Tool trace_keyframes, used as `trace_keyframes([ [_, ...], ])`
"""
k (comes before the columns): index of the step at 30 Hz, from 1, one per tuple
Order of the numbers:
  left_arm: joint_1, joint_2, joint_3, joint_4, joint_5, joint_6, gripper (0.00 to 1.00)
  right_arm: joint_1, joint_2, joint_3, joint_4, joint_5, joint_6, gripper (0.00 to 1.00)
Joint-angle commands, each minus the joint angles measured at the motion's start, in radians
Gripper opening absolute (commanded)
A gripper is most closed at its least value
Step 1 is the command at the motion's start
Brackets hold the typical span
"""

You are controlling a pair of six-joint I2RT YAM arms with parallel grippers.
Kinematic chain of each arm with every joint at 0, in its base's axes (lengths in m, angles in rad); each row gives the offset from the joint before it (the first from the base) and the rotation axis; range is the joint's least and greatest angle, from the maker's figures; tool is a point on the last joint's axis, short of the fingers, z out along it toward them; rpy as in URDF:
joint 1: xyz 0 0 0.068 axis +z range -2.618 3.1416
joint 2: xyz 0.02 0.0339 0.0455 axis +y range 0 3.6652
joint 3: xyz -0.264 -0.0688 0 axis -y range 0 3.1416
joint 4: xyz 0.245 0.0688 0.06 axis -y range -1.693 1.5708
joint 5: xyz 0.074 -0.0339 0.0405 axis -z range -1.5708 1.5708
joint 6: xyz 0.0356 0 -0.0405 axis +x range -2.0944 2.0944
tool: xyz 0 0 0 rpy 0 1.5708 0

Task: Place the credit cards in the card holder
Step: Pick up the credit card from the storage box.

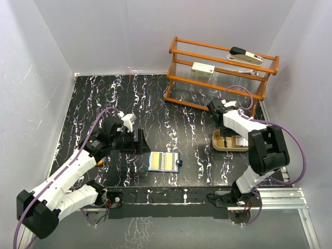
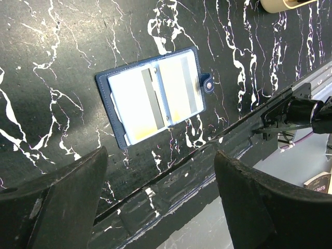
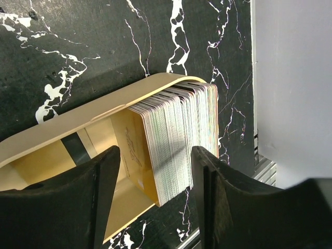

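Hovering over the shallow beige rounded tray (image 3: 72, 119), the right gripper (image 3: 155, 155) has its two black fingers spread wide and holds nothing. The tightly packed stack of thin pale credit cards (image 3: 179, 135) stands on edge at one end of the tray and shows between the fingers.

The dark navy folding card holder (image 1: 164, 161) lies open and flat on the black marbled table (image 1: 104, 93), near the front edge and well apart from the tray, with its snap tab on the tray side. The left gripper (image 2: 162, 155) hangs above it, fingers wide, empty.

Judgement: the step in hand is to pull a card from the stack. The cards press close together, so a wide bite would take many. Better to narrow the opening, come in at the stack's exposed end, pinch only the outermost card by its upper edge and lift straight.

Risks: neighbouring cards drag up, or the light tray slides.

Pale panels with a grey stripe show in the pockets; cannot tell whether these are cards
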Motion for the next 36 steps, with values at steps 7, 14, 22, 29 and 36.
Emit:
trace_keyframes([
  [7, 0.001, -0.019, 0.009, -0.023, -0.012, 0.008, 0.82, -0.011, 0.006, 0.025, 0.045, 0.062, -0.029, 0.49],
  [14, 0.001, -0.037, 0.010, -0.026, -0.029, 0.004, 0.83, -0.012, 0.003, 0.028, 0.045, 0.063, -0.034, 0.44],
  [22, 0.001, -0.047, 0.015, -0.028, -0.049, 0.004, 0.83, -0.013, -0.010, 0.030, 0.046, 0.043, -0.045, 0.35],
  [29, 0.000, -0.042, 0.014, -0.025, -0.049, 0.004, 0.83, -0.012, -0.026, 0.040, 0.041, 0.041, -0.053, 0.28],
  [36, 0.000, -0.046, 0.010, -0.023, -0.055, 0.005, 0.84, -0.012, -0.035, 0.050, 0.032, 0.042, -0.052, 0.19],
])
